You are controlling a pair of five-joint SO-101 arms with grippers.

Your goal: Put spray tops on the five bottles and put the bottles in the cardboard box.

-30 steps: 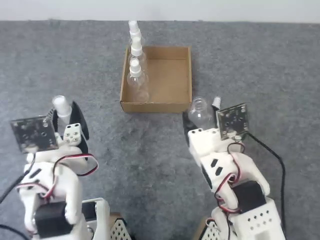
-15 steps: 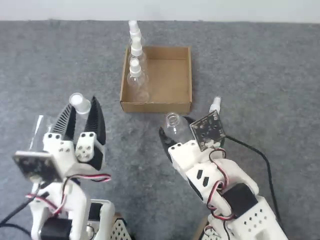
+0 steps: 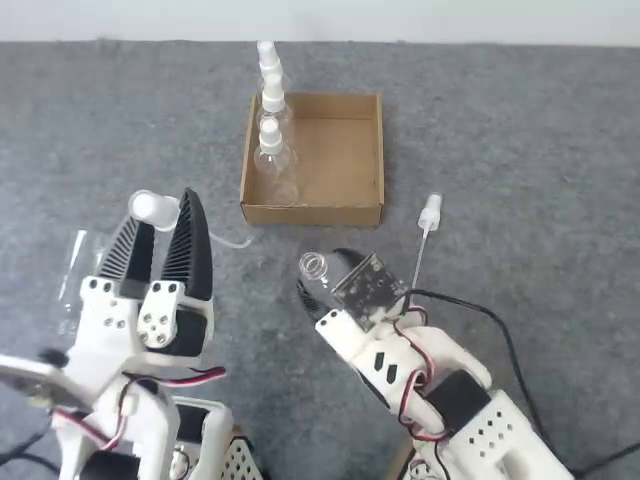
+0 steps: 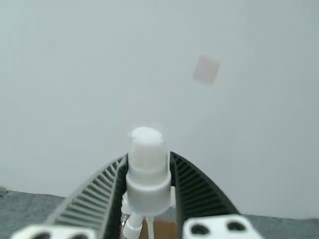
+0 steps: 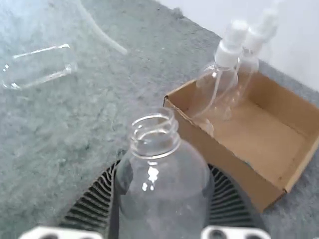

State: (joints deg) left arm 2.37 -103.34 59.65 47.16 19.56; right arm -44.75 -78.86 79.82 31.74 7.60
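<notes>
My left gripper is shut on a white spray top, raised off the carpet, its thin dip tube trailing toward the box. The same spray top stands upright between the ribbed fingers. My right gripper is shut on a clear, uncapped bottle in front of the cardboard box, mouth up; the bottle sits between both fingers. Three capped bottles stand along the box's left wall. A loose spray top lies on the carpet right of the box.
An uncapped clear bottle lies on its side on the grey carpet at the far left, seen as bottle beyond my right gripper. The right half of the box floor is bare. A cable runs behind the right arm.
The right arm has swung left with the bottle, from the box's right corner to in front of it. The left arm has tilted up and forward, carrying the spray top slightly right.
</notes>
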